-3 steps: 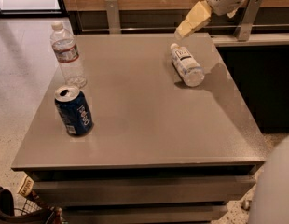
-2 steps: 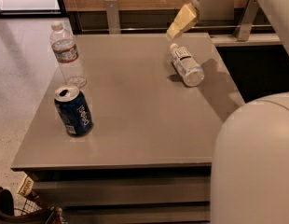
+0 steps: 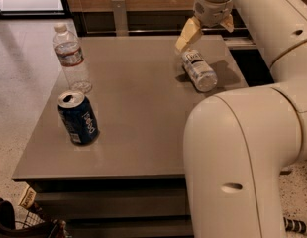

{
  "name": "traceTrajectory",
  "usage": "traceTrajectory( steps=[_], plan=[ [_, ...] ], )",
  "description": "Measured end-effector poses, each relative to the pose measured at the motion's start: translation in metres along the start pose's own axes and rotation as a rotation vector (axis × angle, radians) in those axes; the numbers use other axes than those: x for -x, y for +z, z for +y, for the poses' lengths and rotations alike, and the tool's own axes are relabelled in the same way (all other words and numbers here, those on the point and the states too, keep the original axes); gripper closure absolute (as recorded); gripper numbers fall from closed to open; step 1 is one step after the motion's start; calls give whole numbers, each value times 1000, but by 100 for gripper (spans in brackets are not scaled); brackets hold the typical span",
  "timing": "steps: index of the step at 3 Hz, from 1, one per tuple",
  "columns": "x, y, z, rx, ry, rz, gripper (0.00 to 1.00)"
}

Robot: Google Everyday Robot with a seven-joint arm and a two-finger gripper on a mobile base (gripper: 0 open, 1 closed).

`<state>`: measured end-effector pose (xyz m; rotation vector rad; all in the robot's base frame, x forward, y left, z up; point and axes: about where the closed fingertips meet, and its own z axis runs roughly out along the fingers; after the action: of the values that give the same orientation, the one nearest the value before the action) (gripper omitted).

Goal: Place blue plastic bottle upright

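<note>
Just above bottle (image 3: 199, 69): gripper (image 3: 205, 36), fingers spread, holding nothing.
Bottle: on its side on table (image 3: 143, 113).
Can (image 3: 78, 118): upright, well left of bottle.

Gripper (image 3: 207, 31), fingers spread, just above the far end of the blue plastic bottle (image 3: 199, 69) lying on its side at the far right of the worktop (image 3: 138, 113), well apart from an upright clear bottle (image 3: 72, 58) and a blue can (image 3: 78, 117) at the left.
</note>
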<state>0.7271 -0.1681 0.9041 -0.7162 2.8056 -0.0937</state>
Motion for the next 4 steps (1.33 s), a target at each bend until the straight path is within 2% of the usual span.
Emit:
traceTrajectory(
  steps=[1,2,3,4],
  plan=[
    [-2,23,-5,8,16,52,0],
    [-1,40,-3,37,26,69,0],
    [-2,44,1,34,46,94,0],
    [-21,38,7,17,76,155,0]
  ],
)
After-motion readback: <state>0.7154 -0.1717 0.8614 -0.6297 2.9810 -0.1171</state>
